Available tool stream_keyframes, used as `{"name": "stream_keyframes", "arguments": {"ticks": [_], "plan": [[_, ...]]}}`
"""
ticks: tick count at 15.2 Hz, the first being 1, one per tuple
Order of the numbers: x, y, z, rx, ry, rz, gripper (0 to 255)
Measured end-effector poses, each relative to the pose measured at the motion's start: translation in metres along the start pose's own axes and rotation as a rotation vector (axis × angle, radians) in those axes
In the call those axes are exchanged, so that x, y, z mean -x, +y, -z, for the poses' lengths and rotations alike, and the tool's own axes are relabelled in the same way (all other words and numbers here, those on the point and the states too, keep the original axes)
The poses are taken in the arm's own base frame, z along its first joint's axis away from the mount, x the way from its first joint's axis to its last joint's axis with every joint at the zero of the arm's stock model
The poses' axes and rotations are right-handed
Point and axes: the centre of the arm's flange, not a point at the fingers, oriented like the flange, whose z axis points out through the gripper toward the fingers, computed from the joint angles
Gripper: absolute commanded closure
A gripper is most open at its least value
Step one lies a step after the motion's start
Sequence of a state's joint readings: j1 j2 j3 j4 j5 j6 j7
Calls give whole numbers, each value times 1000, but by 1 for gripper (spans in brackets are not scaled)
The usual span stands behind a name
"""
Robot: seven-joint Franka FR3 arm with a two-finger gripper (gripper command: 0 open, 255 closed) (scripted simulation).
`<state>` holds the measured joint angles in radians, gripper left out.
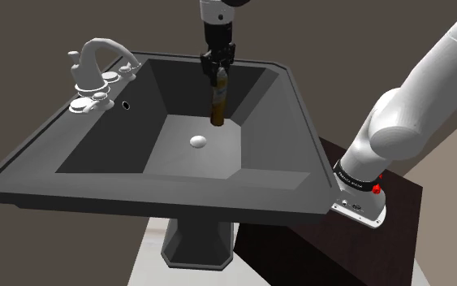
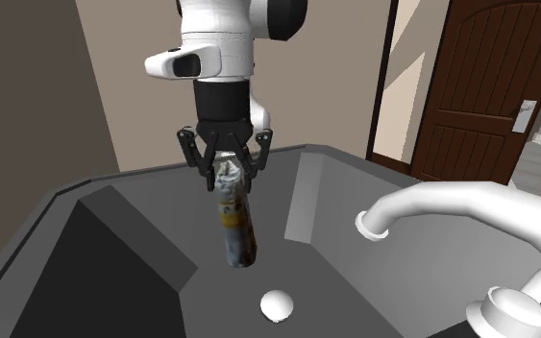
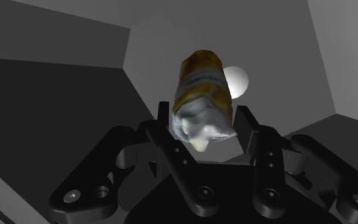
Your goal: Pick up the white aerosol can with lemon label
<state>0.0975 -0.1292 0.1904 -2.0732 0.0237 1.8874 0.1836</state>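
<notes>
Upper middle of the shoulder view: the black gripper point(image 1: 217, 67) is clenched on the whitish top end of the yellow-labelled aerosol can point(image 1: 217, 104). The can points down into the dark sink point(image 1: 299, 106) basin, its lower end just upper right of the white drain plug point(image 1: 199, 141).

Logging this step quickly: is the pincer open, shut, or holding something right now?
Black two-finger pincer: shut on the white-topped, yellow-labelled aerosol can, clasping its upper end.
</notes>
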Motion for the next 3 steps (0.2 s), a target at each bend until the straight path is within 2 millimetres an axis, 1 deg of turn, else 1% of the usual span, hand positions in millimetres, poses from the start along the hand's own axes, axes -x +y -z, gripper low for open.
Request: {"name": "stream_keyframes", "arguments": {"ticks": [3], "plan": [[1,-1,13,0,0,0,255]]}}
